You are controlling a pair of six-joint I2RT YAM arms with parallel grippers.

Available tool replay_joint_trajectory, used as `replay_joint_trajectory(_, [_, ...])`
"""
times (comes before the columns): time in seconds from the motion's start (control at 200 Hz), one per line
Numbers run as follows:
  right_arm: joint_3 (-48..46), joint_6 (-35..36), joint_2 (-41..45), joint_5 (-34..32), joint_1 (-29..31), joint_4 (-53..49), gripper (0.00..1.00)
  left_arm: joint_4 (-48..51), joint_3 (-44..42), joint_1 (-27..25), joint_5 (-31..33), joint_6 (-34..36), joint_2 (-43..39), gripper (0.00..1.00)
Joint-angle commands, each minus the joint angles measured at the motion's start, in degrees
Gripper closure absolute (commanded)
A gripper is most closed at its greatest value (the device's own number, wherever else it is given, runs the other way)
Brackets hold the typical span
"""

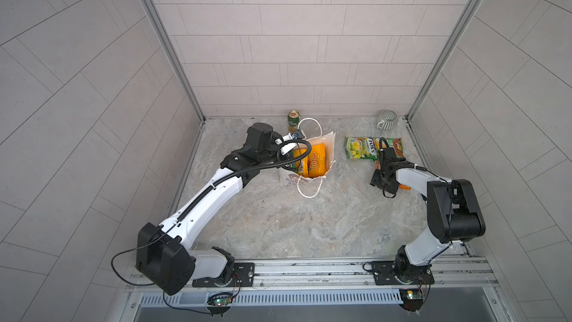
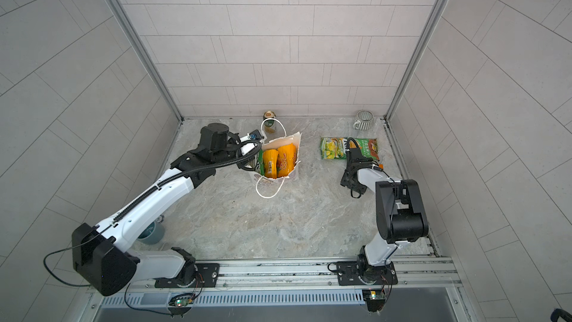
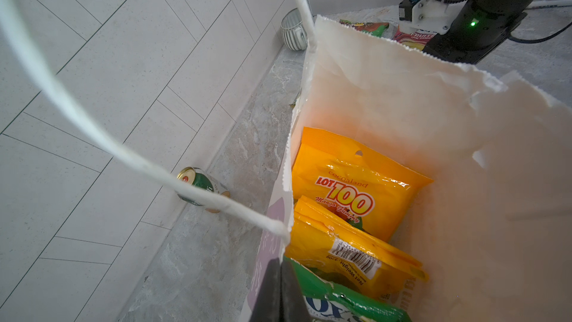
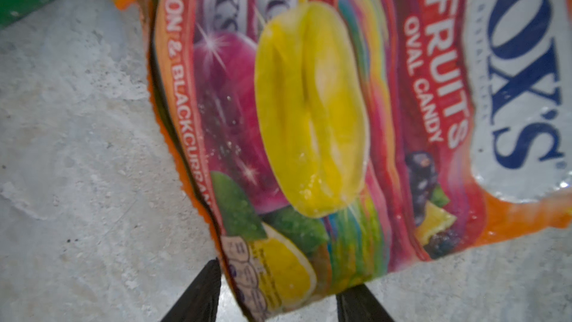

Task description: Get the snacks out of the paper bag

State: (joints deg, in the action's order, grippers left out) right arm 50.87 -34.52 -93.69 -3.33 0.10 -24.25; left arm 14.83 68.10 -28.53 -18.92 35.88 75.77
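The left tool (image 3: 280,277) pinches the left rim of the paper bag (image 3: 402,103), which stands far-centre on the worktop (image 1: 278,221) with yellow packets (image 3: 349,187) inside. The right tool (image 4: 284,274), spread, straddles one end of the orange-red packet (image 4: 309,103) lying right of the bag.

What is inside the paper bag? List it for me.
Inside the paper bag: a yellow-orange LOT 100 packet, a second yellow-orange packet showing a barcode, and a green packet beside them. Anything beneath them, and the bag's bottom, is covered.
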Motion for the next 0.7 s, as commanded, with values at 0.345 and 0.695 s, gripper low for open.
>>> replay_joint_trajectory(0.345, [0.96,1.98,-0.54,-7.51,0.04,-4.4,0.55,-0.68,0.37,-0.46,-1.12,0.27,0.62,1.0])
replay_joint_trajectory(0.695, [1.49,1.44,-0.64,-7.46,-0.72,-3.48,0.55,-0.59,0.34,-0.47,-0.91,0.24,0.49,1.0])
